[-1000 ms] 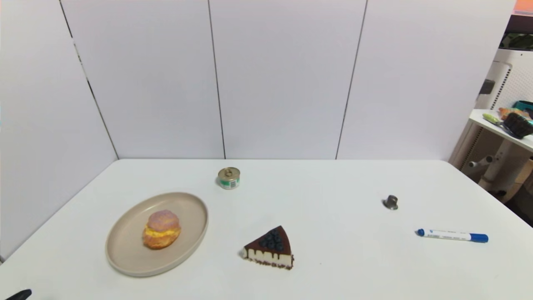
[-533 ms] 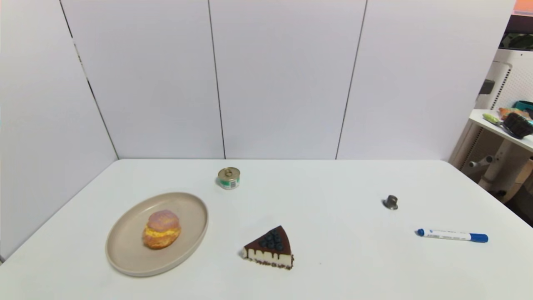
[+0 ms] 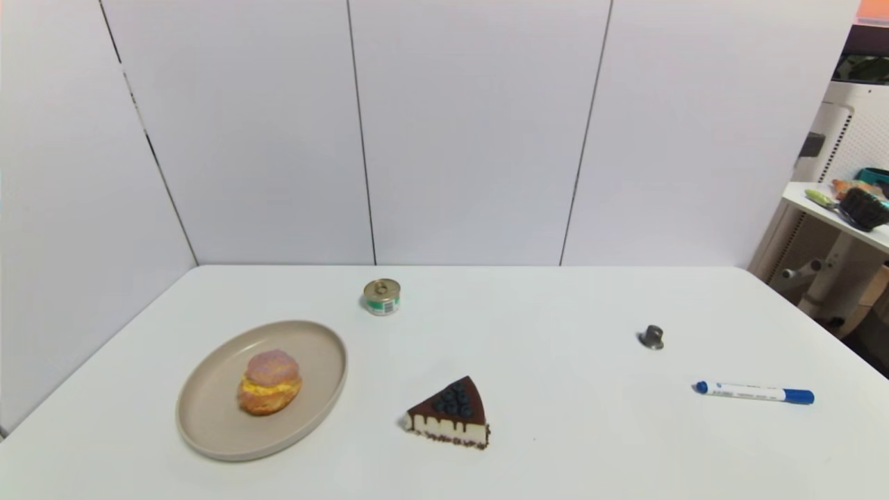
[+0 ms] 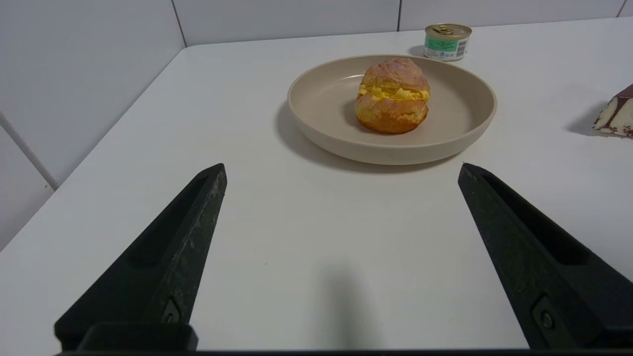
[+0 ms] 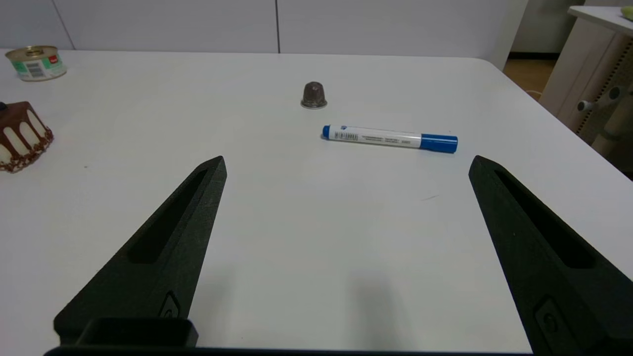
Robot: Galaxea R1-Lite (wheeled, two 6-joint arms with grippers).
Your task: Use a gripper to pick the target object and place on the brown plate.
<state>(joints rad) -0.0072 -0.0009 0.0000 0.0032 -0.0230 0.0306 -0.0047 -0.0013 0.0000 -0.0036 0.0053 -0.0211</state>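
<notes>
Cream puff (image 3: 269, 382): round, crinkled golden pastry, upright on plate, long axis unclear.
Brown plate (image 3: 208, 423): smooth, shallow, round.
Left gripper (image 4: 341, 165): spread wide, holding nothing.
Right gripper (image 5: 346, 160): likewise spread, holding nothing.

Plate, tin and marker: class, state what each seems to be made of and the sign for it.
Plate: likely matte ceramic or stoneware; even beige, thick rim, no shine.
Tin: metal; glossy gold lid, paper-like green label.
Marker: probably plastic; smooth white barrel, blue cap.

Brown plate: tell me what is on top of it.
The cream puff sits alone on the brown plate, near its middle. The plate surface under the puff is covered. Both grippers are off it, open.
</notes>
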